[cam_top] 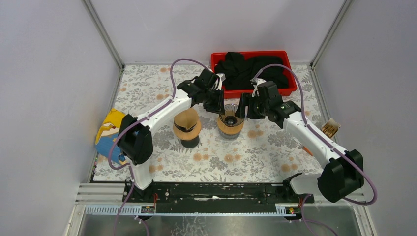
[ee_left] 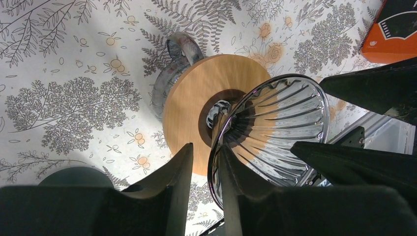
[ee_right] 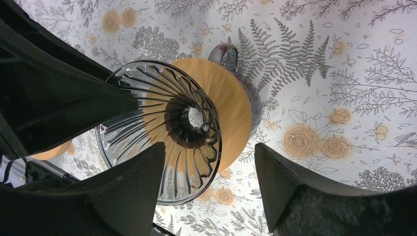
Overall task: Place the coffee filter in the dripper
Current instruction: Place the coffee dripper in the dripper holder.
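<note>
The glass dripper [cam_top: 230, 121] with a wooden collar [ee_left: 194, 101] stands mid-table, and its ribbed cone [ee_right: 147, 105] holds nothing. Brown coffee filters [cam_top: 187, 119] sit on a black stand to its left, untouched. My left gripper [ee_left: 206, 146] straddles the dripper's rim: one finger [ee_left: 238, 169] rests against the inside, while the other [ee_left: 179, 169] stands off outside with a gap showing. The right gripper [ee_right: 209, 146] is wide open at the opposite side, one finger [ee_right: 135, 182] over the cone and the other [ee_right: 280, 177] outside the rim. Neither gripper holds anything.
A red bin [cam_top: 216, 58] of black cloth stands just behind both grippers. A blue and yellow packet [cam_top: 109, 133] lies at the left edge. At the right edge are a brown item [cam_top: 330, 128] and a small orange piece [cam_top: 307, 150]. Grey walls enclose the table.
</note>
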You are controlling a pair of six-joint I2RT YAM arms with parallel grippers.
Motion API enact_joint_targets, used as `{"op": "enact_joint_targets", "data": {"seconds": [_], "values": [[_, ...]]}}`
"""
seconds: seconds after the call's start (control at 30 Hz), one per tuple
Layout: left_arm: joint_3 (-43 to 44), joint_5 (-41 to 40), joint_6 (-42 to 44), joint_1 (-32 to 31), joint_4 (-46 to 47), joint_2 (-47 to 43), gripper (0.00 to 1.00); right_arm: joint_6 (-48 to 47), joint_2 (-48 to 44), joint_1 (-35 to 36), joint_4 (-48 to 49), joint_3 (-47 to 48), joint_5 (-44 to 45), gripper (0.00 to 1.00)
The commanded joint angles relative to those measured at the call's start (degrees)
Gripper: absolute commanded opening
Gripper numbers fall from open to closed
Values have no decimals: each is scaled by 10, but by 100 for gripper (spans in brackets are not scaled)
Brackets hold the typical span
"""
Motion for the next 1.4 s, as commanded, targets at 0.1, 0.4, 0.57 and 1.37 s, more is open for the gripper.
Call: {"op": "enact_joint_targets", "data": {"seconds": [0.1,0.4,0.57,1.37], "values": [[13,-7,14,-5,-6,-12,26,-5,22,-3,-14,42,-23,63],[13,-4,15,-6,-7,-6,17,-4,53,-3,-29,57,-30,36],[10,-4,15,-8,-7,-3,15,-4,65,-3,-38,57,-26,21],[-12,-5,22,-17,-20,35,11,-19,164,-3,-137,117,-45,0]]}}
